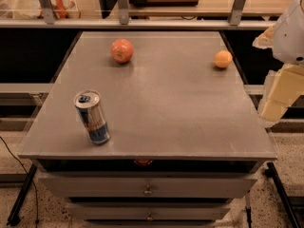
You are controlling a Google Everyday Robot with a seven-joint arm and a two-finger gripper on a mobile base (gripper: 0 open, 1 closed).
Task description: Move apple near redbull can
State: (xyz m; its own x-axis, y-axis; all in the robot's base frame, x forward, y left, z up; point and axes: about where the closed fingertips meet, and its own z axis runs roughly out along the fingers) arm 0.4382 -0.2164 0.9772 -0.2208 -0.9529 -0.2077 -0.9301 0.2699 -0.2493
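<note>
1. Drawer fronts [148,186] below and right of the redbull can [92,117], under the table's front edge.
2. Redbull can standing on its base on the grey table [166,118], front-left area, blue tab on top.
3. Gripper [274,103] well right of the can, off the table's right edge, a bit farther back. Cream-coloured, hanging from the white arm [289,32], touching nothing. Open or closed: open.
4. Small orange fruit [223,59] far right of the can and behind it, near the table's back-right edge.
5. Apple [122,50] well behind the can, slightly right, well apart from it, resting on the table.
6. Shelf rail [142,23] beyond the apple.
</note>
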